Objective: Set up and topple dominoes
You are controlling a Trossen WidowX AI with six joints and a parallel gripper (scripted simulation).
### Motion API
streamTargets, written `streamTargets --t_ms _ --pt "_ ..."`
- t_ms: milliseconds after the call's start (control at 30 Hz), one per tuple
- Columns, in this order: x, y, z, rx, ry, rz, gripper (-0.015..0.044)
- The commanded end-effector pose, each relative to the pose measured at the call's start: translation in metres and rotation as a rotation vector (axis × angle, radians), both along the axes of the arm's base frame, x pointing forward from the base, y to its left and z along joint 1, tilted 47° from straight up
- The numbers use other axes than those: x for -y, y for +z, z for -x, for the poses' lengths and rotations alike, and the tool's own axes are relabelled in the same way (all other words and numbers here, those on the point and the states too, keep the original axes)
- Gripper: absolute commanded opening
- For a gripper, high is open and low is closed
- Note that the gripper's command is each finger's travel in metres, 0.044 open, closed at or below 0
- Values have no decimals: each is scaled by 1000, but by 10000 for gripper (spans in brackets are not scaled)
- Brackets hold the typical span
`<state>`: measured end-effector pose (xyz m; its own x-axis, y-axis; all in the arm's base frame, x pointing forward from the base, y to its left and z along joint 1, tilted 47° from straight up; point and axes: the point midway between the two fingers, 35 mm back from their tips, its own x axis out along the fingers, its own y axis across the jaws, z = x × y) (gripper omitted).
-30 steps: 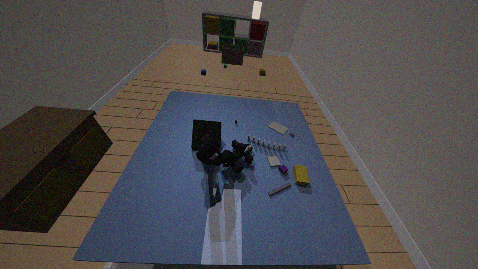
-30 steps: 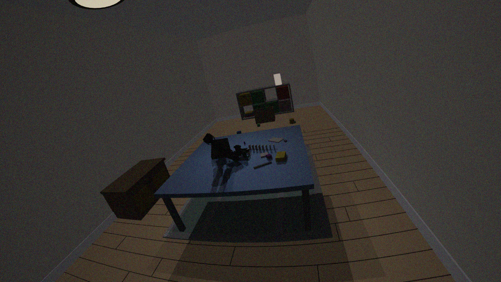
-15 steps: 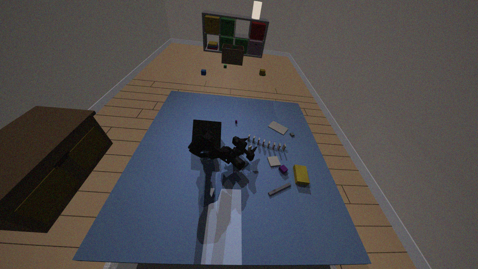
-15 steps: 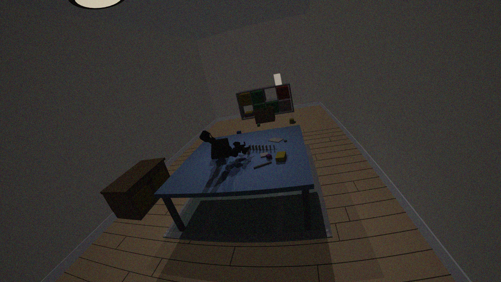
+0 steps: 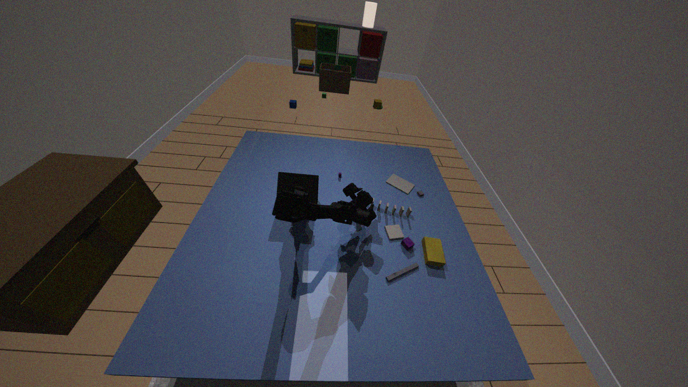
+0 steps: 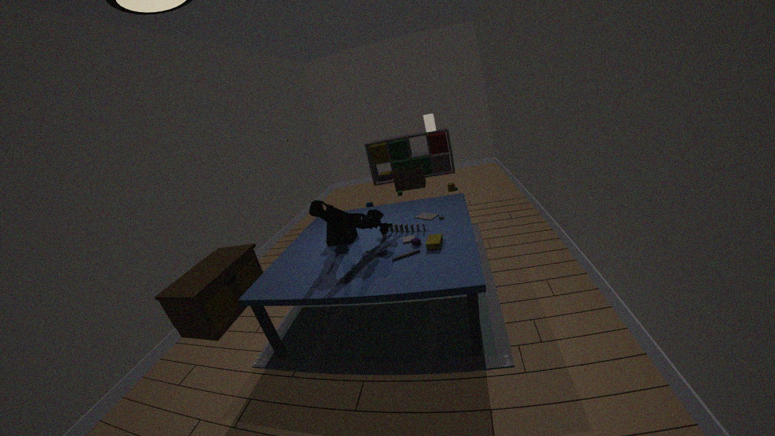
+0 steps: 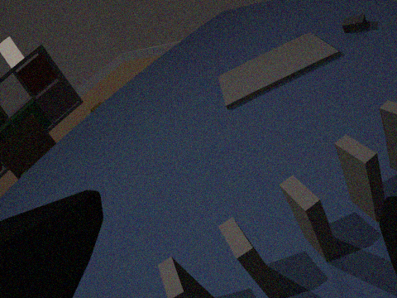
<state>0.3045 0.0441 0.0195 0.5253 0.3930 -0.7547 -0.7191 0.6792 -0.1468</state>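
A row of several light dominoes [image 5: 394,209] [image 6: 406,228] [image 7: 299,192] stands upright on the blue table [image 5: 230,269] [image 6: 303,281]. In the wrist view they run from bottom centre up to the right edge, evenly spaced. My gripper [image 5: 372,207] [image 6: 387,227] [image 7: 246,212] is open, with nothing between its fingers. It is over the left end of the row in the top and exterior views and covers part of that end in the top view. Its fingers show at the left and right edges of the wrist view. I cannot make out a domino lying apart from the row.
Beyond the row lie a flat pale board [image 5: 399,183] [image 7: 277,70] and a small grey block [image 5: 420,193] [image 7: 355,23]. On the near side are a pale square pad [image 5: 394,231], a purple block [image 5: 408,242], a yellow block [image 5: 434,250] [image 6: 433,241] and a grey bar [image 5: 402,272].
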Motion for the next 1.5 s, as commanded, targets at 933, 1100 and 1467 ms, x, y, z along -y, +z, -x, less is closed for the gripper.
streamTargets --t_ms 933,1100,1467 --pt "-9 37 10 -34 -1735 376 440" --pt "-9 37 10 -34 -1735 376 440" --pt "17 11 5 -34 -1734 374 440"
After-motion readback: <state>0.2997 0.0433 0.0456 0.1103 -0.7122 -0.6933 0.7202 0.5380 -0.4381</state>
